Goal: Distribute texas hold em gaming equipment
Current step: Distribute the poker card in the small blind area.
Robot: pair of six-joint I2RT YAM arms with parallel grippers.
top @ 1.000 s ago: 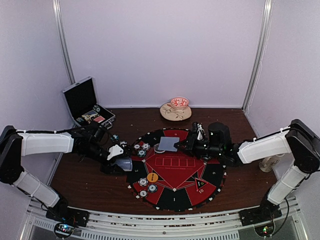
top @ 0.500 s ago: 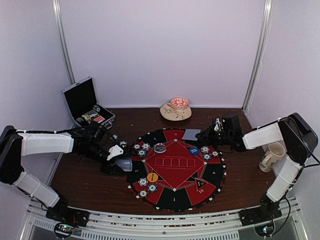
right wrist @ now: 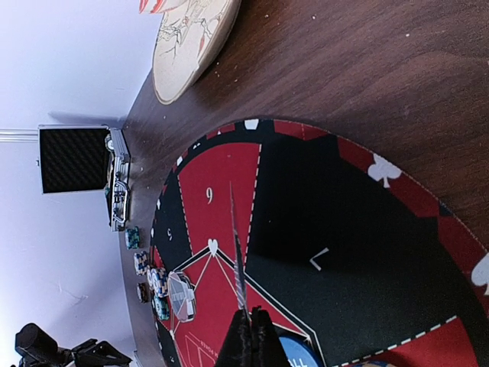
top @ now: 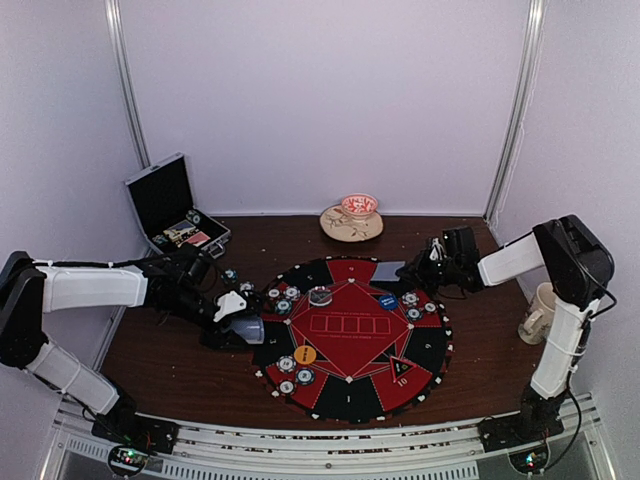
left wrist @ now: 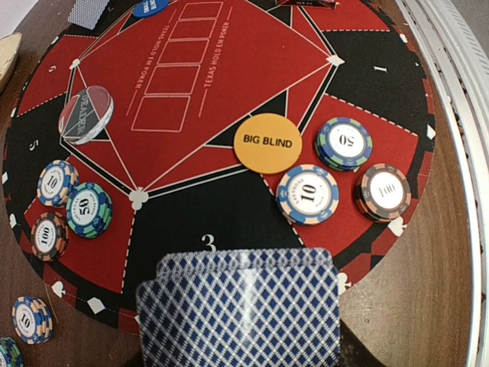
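Above mat (top: 350, 398), left hand (top: 240, 320) grips cards (left wrist: 241, 310), right hand (right wrist: 246, 319) pinches card (right wrist: 237, 260).

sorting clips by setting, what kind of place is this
Most likely a robot test cell staged as a poker table, not a casino: plain white walls with metal uprights, two robot arms working over a wooden table, and a Texas hold'em mat on it.

- The right hand (right wrist: 249, 336) pinches a playing card (right wrist: 238, 252), which stands edge-on above the mat (right wrist: 367, 252).
- Chip stacks (right wrist: 149, 283) line the mat's rim.
- An open black case (right wrist: 72, 159) stands beyond the mat, past those chips.
- A tan dish (right wrist: 191, 46) lies on the surface (right wrist: 367, 69), off the mat's rim.
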